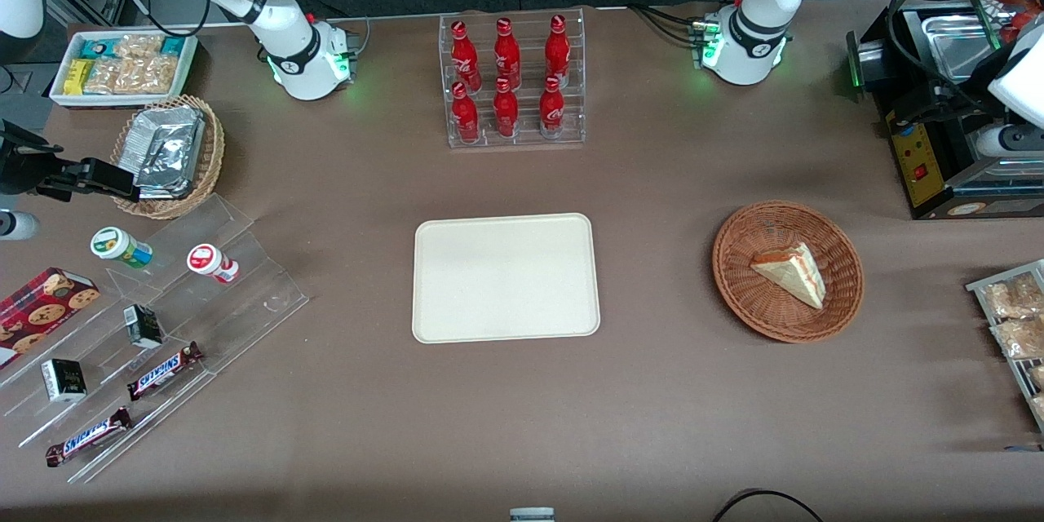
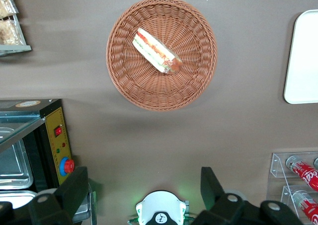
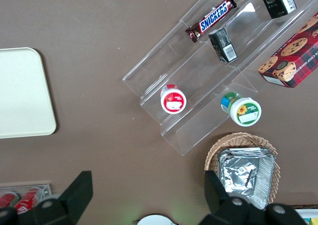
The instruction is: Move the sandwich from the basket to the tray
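1. Wicker, reddish-brown and round, the basket (image 1: 727, 287) (image 2: 198, 88) sits on the brown table (image 1: 652, 179) toward the working arm's end.
2. Inside it lies the sandwich (image 1: 789, 273) (image 2: 157, 51), a pale wedge resting on its side at about the middle of the weave. Its red and orange filling shows along the cut edge.
3. Cream and flat, the tray (image 1: 506, 277) (image 2: 303, 61) (image 3: 20, 91) lies at the middle of the table, well apart from the basket. It is about as near the front camera as the basket is.
4. Farther from the front camera than the tray stands a clear rack of red bottles (image 1: 514, 81).
5. A black oven (image 1: 938, 139) (image 2: 49, 135) with a yellow panel sits at the working arm's end, farther from the front camera than the basket.
6. In the left wrist view the gripper (image 2: 143, 185) hangs high above the table, over the strip between the arm's own base and the basket, and touches nothing.
7. Its dark fingers (image 2: 74, 185) are spread wide and released, with only table and the base's green glow showing between them.
8. The sandwich is well clear of those fingers, untouched in the basket.
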`<act>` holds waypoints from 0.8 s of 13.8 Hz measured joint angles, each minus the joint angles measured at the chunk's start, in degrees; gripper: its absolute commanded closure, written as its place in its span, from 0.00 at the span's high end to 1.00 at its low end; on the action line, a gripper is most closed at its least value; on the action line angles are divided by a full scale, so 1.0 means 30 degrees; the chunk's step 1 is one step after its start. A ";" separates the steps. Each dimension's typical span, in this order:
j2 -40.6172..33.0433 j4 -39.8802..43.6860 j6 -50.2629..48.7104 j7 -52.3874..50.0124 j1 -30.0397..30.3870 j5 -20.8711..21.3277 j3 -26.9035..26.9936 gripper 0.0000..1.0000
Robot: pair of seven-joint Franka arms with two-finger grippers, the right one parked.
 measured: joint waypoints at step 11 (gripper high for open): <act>0.1591 0.0110 0.0449 -0.2508 -0.0047 0.0046 0.0307 1.00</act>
